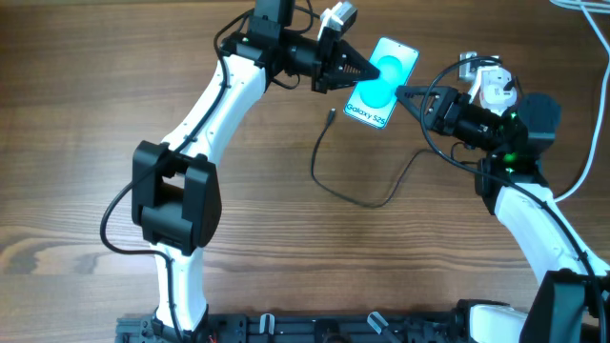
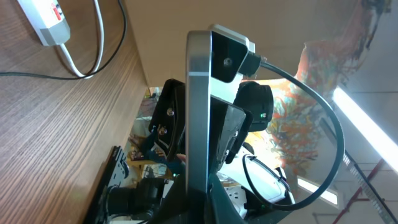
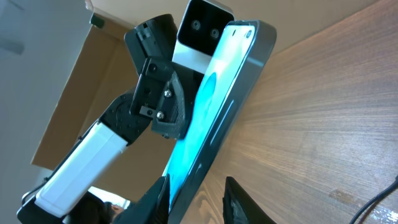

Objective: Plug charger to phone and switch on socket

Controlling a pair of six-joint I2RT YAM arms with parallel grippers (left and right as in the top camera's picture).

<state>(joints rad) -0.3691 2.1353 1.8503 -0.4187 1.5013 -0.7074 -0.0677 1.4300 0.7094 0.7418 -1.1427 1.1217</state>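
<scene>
The phone (image 1: pixel 383 81), teal screen up with "Galaxy S25" at its near end, is held between both arms. My left gripper (image 1: pixel 356 69) is shut on its left long edge; in the left wrist view the phone (image 2: pixel 199 106) stands edge-on between the fingers. My right gripper (image 1: pixel 408 93) is open and straddles the phone's right edge (image 3: pixel 214 118); one finger lies by the screen and the other stands clear of the back. The charger (image 1: pixel 381 202) loops on the table, and its plug tip (image 1: pixel 329 118) lies free below the phone's left corner. The socket (image 2: pixel 45 22) shows in the left wrist and overhead views.
A thick white lead (image 1: pixel 596 57) runs down the far right of the table. Beside the socket, the white lead (image 2: pixel 69 57) and a thin black cable (image 2: pixel 117 34) curve over the wood. The arm bases stand at the front edge.
</scene>
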